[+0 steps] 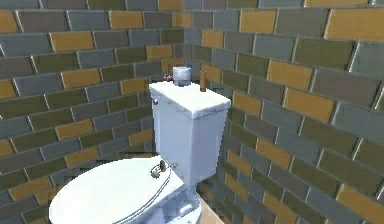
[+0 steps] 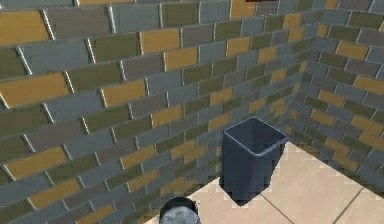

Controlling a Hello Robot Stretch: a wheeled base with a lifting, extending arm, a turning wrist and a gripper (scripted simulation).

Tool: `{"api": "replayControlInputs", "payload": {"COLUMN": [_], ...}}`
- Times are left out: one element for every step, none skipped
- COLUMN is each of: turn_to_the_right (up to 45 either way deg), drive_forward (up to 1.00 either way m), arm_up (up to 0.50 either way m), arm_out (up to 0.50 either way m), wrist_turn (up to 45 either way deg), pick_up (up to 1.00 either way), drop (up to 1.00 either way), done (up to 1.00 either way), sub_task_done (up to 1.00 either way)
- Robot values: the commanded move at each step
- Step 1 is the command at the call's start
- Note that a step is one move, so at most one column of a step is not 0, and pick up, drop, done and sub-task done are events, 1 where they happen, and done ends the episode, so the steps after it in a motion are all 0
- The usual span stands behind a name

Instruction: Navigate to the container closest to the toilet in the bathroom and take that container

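A white toilet [image 1: 120, 195] with its lid down fills the forward view's lower left, and its tank [image 1: 190, 125] stands against the brick corner. On the tank's top sit a small grey cylinder-shaped thing [image 1: 182, 74] and a thin brown upright thing [image 1: 202, 78]. In the arm side view a dark blue-grey open-topped bin [image 2: 253, 158] stands on the tan floor close to the brick wall.
Walls of grey, green and ochre bricks [image 2: 110, 100] close in on both views and meet in corners. A round grey thing [image 2: 180, 212] pokes up at the arm side view's bottom edge. Tan floor [image 2: 330, 195] lies free to the right of the bin.
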Motion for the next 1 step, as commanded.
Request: {"api": "replayControlInputs", "payload": {"turn_to_the_right": [0.0], "drive_forward": [0.00], "arm_up": [0.00], "arm_out": [0.00], "wrist_turn": [45.0], "pick_up": [0.00], "drop": [0.00], "done": [0.00], "sub_task_done": [0.00]}}
